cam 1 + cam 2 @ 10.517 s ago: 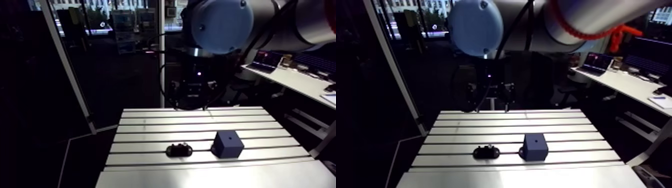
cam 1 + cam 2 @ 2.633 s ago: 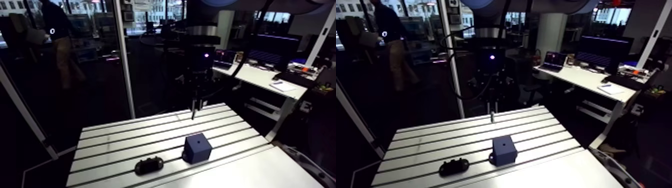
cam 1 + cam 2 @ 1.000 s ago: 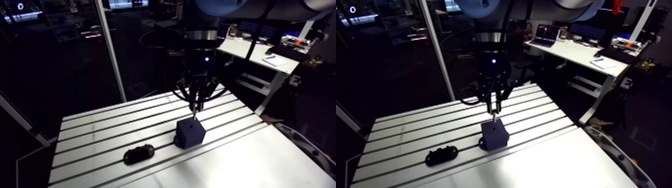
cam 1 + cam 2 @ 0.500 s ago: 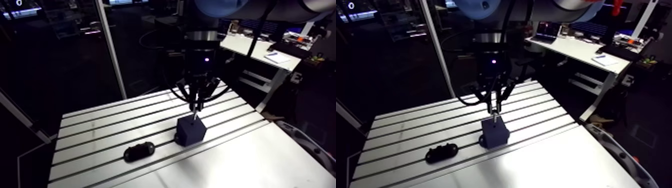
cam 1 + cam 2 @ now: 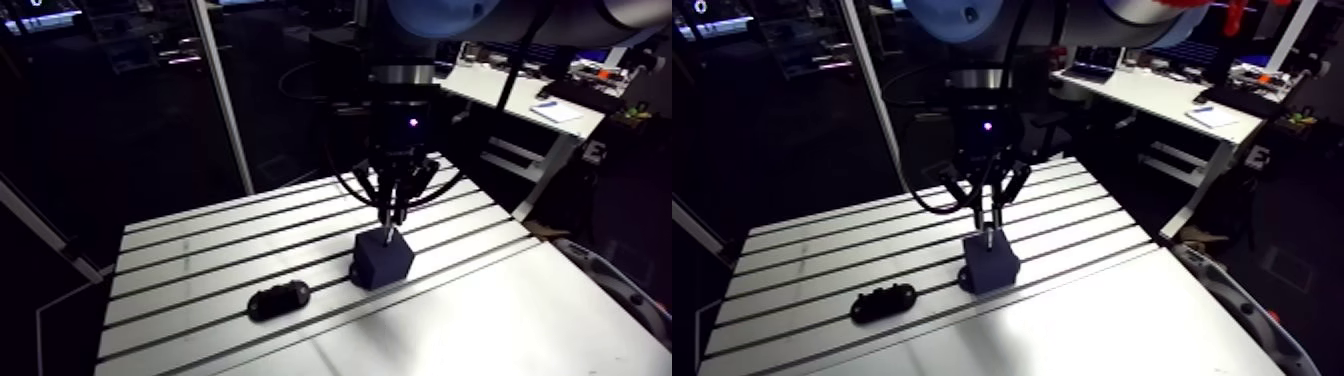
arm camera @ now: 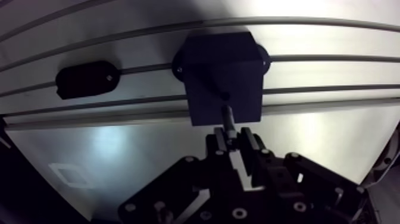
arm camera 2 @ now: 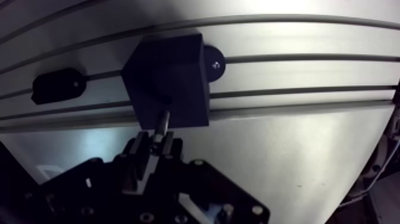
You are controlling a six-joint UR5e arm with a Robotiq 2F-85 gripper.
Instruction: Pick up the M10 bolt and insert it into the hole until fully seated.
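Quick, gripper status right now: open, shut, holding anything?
Gripper: shut on the bolt, with the bolt's tip at the hole in the dark block.

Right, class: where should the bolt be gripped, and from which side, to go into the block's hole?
Grip the bolt at its upper end, from straight above. It stands upright, shaft pointing down at the hole in the top of the block, so the shaft must stay free. The gripper holds it so.
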